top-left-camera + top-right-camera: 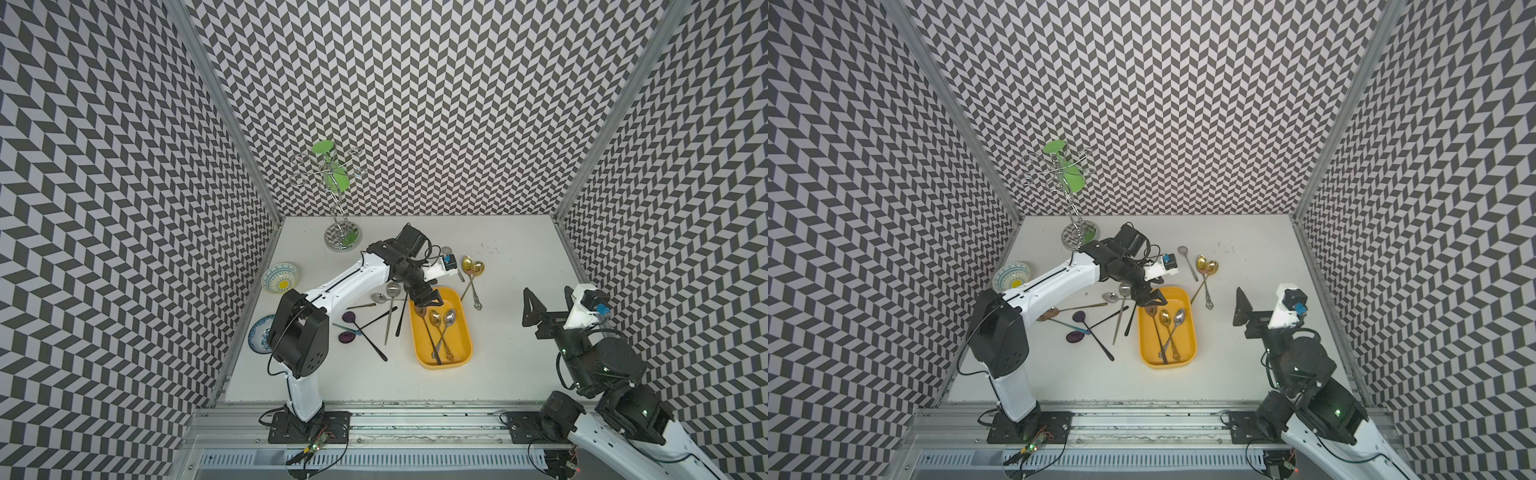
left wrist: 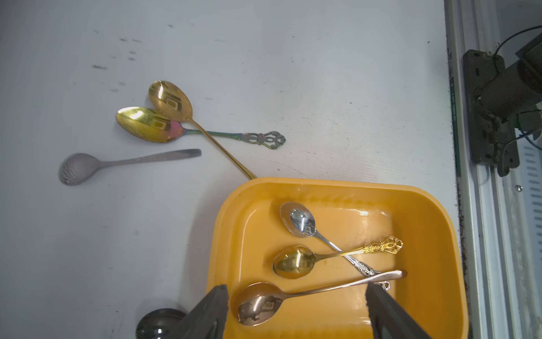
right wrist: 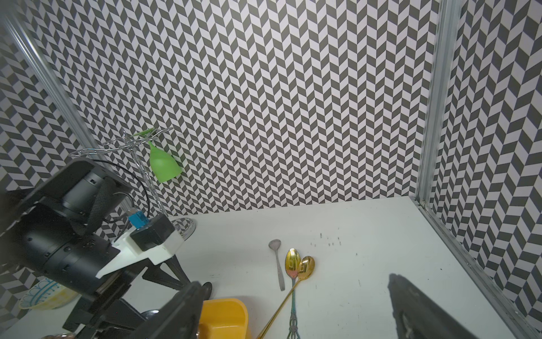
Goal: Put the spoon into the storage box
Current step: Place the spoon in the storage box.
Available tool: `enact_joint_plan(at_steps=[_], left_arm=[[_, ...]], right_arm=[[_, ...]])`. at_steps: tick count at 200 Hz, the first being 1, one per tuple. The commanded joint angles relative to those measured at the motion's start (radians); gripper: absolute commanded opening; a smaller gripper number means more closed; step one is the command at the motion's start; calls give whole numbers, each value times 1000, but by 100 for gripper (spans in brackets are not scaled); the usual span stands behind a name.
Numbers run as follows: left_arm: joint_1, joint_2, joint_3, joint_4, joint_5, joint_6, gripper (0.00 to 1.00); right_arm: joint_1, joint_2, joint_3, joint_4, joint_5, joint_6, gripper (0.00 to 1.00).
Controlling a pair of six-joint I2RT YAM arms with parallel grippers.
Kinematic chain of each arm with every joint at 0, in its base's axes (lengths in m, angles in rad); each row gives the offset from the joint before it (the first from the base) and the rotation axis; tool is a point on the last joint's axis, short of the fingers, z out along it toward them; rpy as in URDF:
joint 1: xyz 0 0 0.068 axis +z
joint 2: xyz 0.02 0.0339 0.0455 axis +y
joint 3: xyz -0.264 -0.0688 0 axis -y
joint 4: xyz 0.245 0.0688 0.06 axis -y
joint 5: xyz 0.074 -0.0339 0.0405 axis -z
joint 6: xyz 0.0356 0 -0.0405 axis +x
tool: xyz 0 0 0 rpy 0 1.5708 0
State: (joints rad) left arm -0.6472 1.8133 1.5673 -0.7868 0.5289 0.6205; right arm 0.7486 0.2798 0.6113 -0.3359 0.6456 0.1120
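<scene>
Spoon [image 2: 258, 302] lies loose in box [image 2: 322, 183], below left gripper [image 2: 296, 289] jaws spread wide; right gripper [image 1: 546, 289] gapes idle. Lift crookedly and you'll snag handle or rim.

1. A white, scuffed surface [image 1: 519, 340], seen from above.
2. A yellow storage box [image 1: 444, 364] lies near its centre.
3. Loose spoons [image 1: 348, 318] lie at the box's 9 o'clock; two gold spoons [image 1: 478, 267] and a grey spoon [image 1: 1188, 264] at 1 o'clock.
4. A patterned bowl [image 1: 280, 277] and a blue-white bowl [image 1: 257, 334] lie at the surface's 9 o'clock edge; a chrome stand [image 1: 341, 237] is at 11.
</scene>
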Motion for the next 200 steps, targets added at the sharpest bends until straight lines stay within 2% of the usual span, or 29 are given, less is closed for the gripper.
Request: enact_joint_plan(at_steps=[1,10,13,16,20,52,114,147,200], left_arm=[[33,-39,-10,34,38,-34,80],[50,-52,-20,39,57,-41,81],[56,-55,-26,43,64,-47,86],[61,-61,-32,49,67,-51,98],[70,-70,-43,61,71,-62,100],[144,-128,-115,133,103,-129,100],[286,-215,-275,306,82,-304,100],[329,-196,-300,328,66,-340,100],[358,-180,-364,377,15,-347,100]], right_arm=[[-9,-12,-5,46,2,-9,99],[-11,-11,-7,47,-2,-11,99],[-11,-10,-7,47,-5,-12,99],[-11,-9,-7,48,-7,-12,99],[-11,-9,-7,48,-9,-13,99],[-16,-8,-7,49,1,-11,99],[-25,-5,-8,51,-10,-15,99],[-28,-13,-8,51,-6,-13,99],[-26,-1,-12,49,-101,-15,99]])
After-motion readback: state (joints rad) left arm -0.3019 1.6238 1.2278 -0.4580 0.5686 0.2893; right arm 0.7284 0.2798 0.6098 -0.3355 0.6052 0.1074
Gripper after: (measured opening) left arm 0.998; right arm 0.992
